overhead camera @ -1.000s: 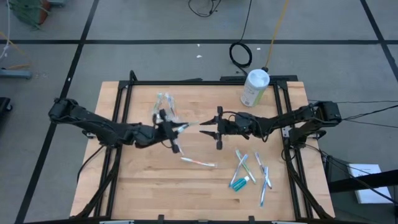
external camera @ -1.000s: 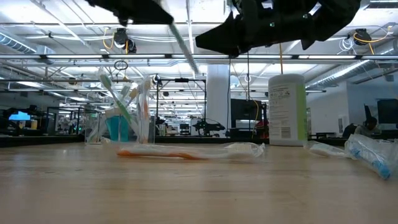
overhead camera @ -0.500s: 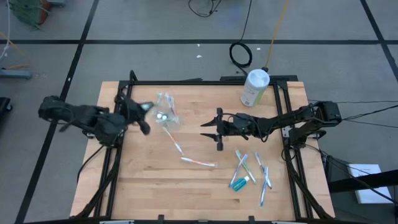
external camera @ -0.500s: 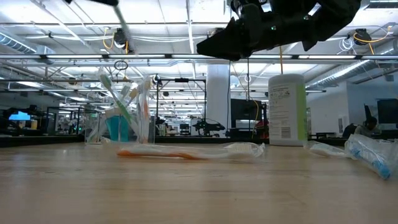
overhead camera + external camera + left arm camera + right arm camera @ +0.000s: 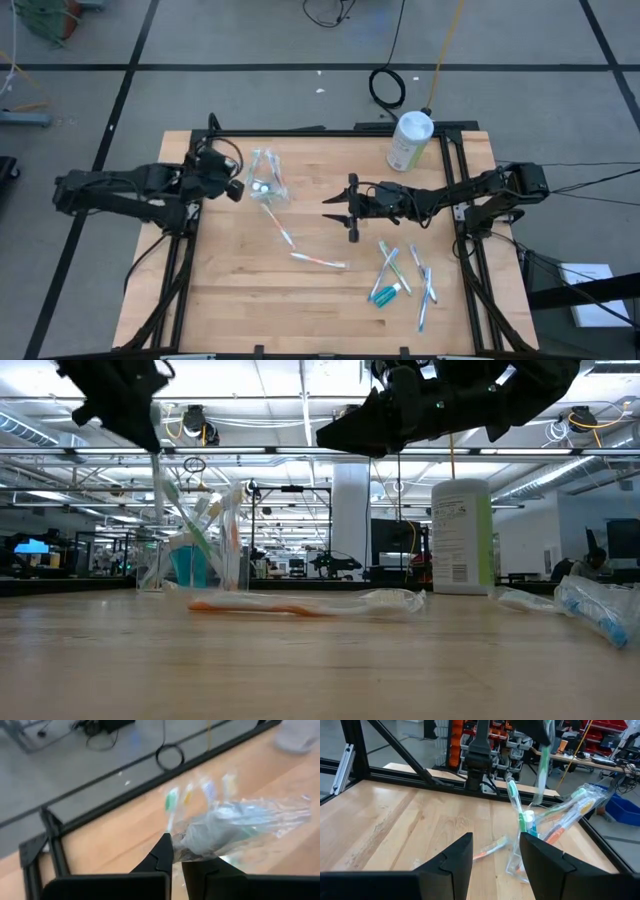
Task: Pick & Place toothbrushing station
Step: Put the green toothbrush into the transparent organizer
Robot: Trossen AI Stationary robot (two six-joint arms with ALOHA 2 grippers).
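The clear cup (image 5: 266, 182) stands on the table's far left part with several toothbrushes in it; it also shows in the low view (image 5: 195, 560) and the right wrist view (image 5: 524, 851). My left gripper (image 5: 229, 178) hovers just left of the cup, shut on a pale green toothbrush (image 5: 541, 767) that hangs below it (image 5: 157, 485). My right gripper (image 5: 334, 206) stays level above the table's middle, open, with nothing between its fingers (image 5: 492, 855). My left gripper pinches the toothbrush by its upper end (image 5: 543, 744) between its two fingers. The brush hangs nearly upright below them, clear of the table, above and beside the cup. I cannot tell whether its lower end touches the cup's brushes.
One loose toothbrush (image 5: 281, 232) lies on the near side of the cup, and an orange-handled one (image 5: 321, 261) lies toward the near edge. Several wrapped brushes and a blue tube (image 5: 400, 277) lie at the near right. A white canister (image 5: 408, 141) stands at the far right.
My left gripper has carried the toothbrush from the table's middle toward the left edge, to beside the cup. It has turned on the way, and the brush now hangs upright instead of slanting. The right gripper has kept still.
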